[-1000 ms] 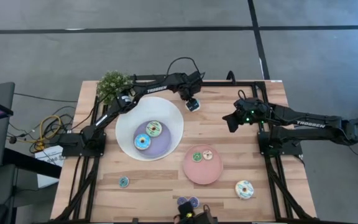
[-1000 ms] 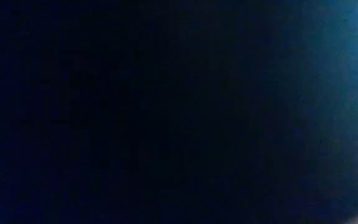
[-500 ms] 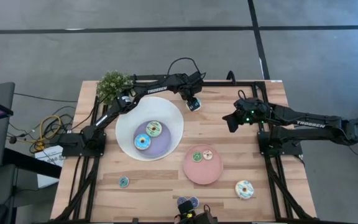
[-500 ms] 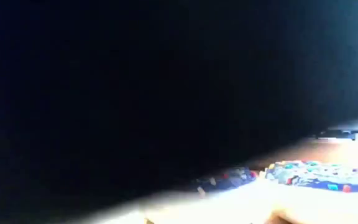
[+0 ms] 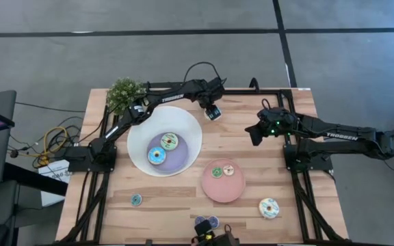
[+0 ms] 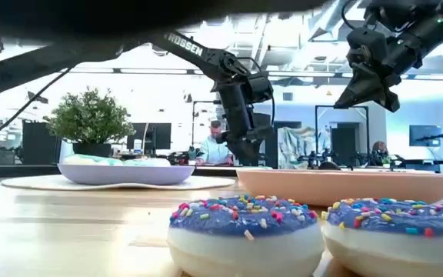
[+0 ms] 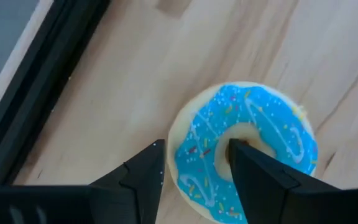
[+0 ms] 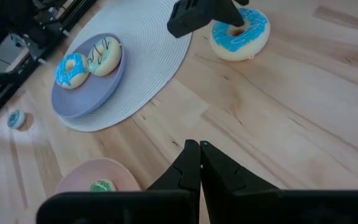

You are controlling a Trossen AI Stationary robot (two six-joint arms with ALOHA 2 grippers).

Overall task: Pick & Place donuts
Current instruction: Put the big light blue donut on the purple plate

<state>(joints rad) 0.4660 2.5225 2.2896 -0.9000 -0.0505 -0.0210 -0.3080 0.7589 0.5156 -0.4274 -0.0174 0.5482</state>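
My left gripper is at the table's far side, just right of the big white bowl, part open over a blue-iced donut. My right gripper hovers shut over bare wood further right, holding nothing. Two donuts lie in the bowl's lilac centre. The pink plate carries a green donut and a cream one. A small donut, a pale one and two purple ones lie flat on the table. My left gripper hovers over one side of the blue donut's ring, one finger over the hole and the other by the outer rim. The fingers come from above, pointing down. The donut lies flat on the table.
A potted plant stands at the far left corner. The two purple donuts sit at the near edge, right in front of the low camera. Bare wood lies between the bowl, the plate and the right arm's base.
The low view was blacked out a second ago, half covered half a second ago, and now shows the table. In the high view both arms and the donuts stand much as before.
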